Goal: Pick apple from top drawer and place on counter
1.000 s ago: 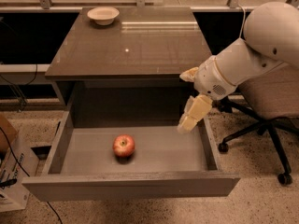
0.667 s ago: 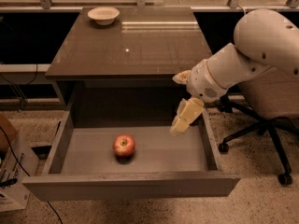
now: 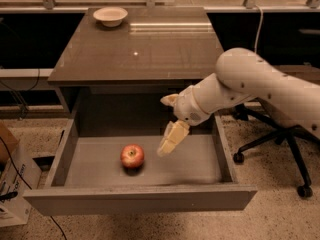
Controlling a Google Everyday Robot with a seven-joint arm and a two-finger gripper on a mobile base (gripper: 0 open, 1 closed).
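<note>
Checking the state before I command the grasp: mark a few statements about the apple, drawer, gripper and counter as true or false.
1. The apple lies on the floor of the top drawer. True.
2. The gripper holds the apple. False: it hangs open over the drawer, to the right of the apple as seen, and apart from it.
3. A bowl sits on the counter, at its far corner. True.
4. The top drawer is shut. False: it is pulled out.
</note>
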